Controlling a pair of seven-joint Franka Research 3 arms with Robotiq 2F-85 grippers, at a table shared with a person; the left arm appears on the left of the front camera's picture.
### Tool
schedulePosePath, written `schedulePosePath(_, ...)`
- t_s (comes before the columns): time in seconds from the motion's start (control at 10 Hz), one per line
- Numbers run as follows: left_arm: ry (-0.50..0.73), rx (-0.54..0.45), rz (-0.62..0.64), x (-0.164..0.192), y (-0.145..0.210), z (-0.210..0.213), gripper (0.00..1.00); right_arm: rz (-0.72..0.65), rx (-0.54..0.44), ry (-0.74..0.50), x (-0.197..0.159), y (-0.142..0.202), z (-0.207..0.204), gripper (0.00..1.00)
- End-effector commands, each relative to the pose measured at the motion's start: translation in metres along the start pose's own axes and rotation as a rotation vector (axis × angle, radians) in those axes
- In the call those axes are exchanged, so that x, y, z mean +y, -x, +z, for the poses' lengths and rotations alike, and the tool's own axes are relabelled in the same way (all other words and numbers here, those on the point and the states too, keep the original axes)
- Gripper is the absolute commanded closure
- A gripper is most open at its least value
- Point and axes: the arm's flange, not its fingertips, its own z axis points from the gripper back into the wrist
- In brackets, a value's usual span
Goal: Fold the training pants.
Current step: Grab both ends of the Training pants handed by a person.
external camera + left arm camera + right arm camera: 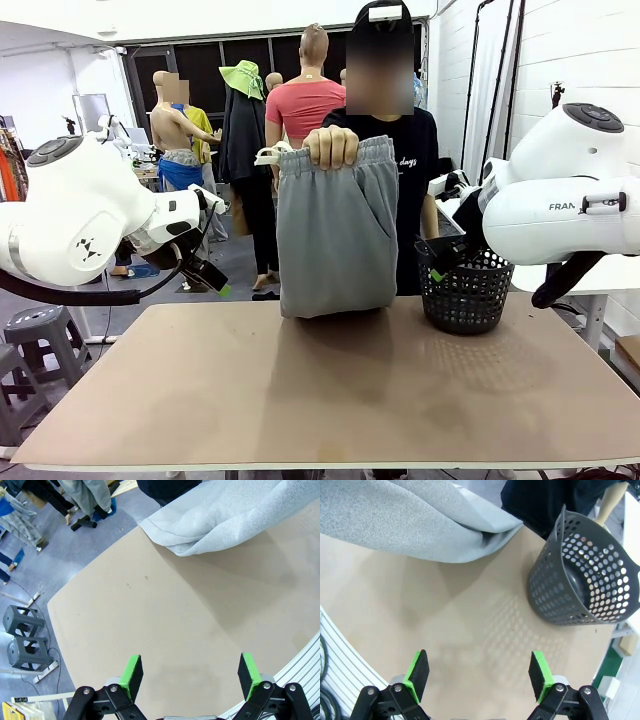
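Observation:
A person at the far side holds the light grey training pants (335,230) up by the waistband in one hand (331,146), folded double, with the lower end resting on the table (330,400). The pants' lower end also lies at the top of the left wrist view (225,515) and of the right wrist view (410,520). My left gripper (212,280) hangs open off the table's far left corner; its green pads (131,676) stand wide apart over bare tabletop. My right gripper (436,262) is open beside the basket, pads (418,675) apart, holding nothing.
A black mesh basket (465,290) stands at the table's far right, also in the right wrist view (585,580). Grey stools (35,345) stand on the floor left of the table. The table's left edge (55,630) runs close to the left gripper.

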Motion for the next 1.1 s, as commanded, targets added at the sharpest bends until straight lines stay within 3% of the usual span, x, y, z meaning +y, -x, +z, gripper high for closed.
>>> schedulePosePath(0.0,-0.019,0.048,-0.031,0.001,0.000,0.001,0.00,0.048,0.019,0.006,-0.002,0.001,0.001,0.00)
schedulePosePath(0.3,-0.021,0.218,-0.202,0.006,-0.002,0.011,0.00,0.211,0.123,0.033,-0.015,-0.003,0.007,0.00)
schedulePosePath(0.5,-0.015,0.276,-0.291,0.011,-0.003,0.014,0.00,0.344,0.173,0.052,-0.026,-0.009,0.015,0.00)
schedulePosePath(0.8,-0.025,0.323,-0.488,0.025,0.002,0.013,0.00,0.568,0.202,0.043,-0.033,-0.014,0.011,0.00)
schedulePosePath(1.0,-0.032,0.301,-0.556,0.026,0.001,0.009,0.00,0.572,0.218,0.066,-0.033,-0.016,0.006,0.00)
